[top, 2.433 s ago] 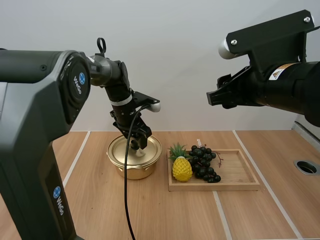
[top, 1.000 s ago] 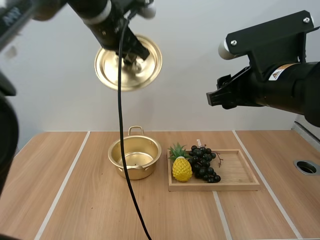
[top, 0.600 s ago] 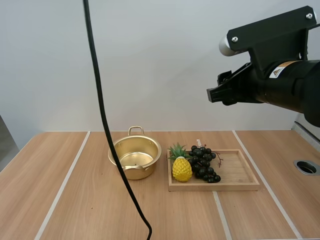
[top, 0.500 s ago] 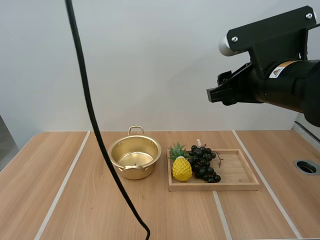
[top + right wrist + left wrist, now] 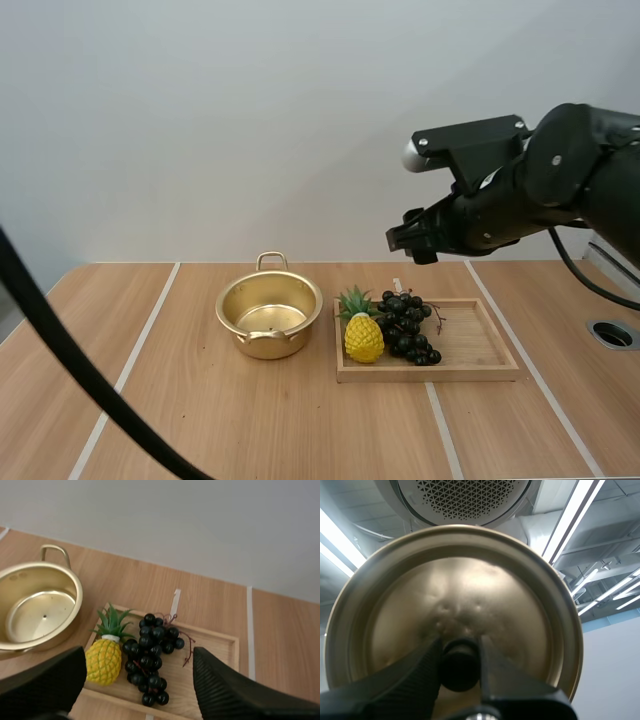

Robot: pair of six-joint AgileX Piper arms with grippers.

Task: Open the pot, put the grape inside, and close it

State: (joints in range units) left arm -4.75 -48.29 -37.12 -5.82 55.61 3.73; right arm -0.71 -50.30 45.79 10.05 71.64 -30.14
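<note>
Left gripper (image 5: pixel 460 652): clamped tight on lid (image 5: pixel 470 585) knob.
Right gripper (image 5: pixel 140 655): spread apart, hovering above tray (image 5: pixel 480 345).
Pot (image 5: pixel 270 345): wide open, empty.
Tray: grapes (image 5: pixel 408 325) touching pineapple (image 5: pixel 364 337).

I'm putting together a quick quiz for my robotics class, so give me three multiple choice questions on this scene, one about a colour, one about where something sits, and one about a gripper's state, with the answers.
1. What colour is the pot?
A) black
B) gold
C) red

2. Where is the pineapple?
A) inside the pot
B) balanced on the pot's rim
C) on the wooden tray, beside the grapes

3. What is the left gripper doing?
A) open, holding nothing
B) shut on nothing
C) shut on the knob of the lid

Answers:
1 B, its wall and inside shine gold.
2 C, it stands on the tray right next to the grapes.
3 C, its fingers pinch the dark knob between them in the left wrist view.
</note>
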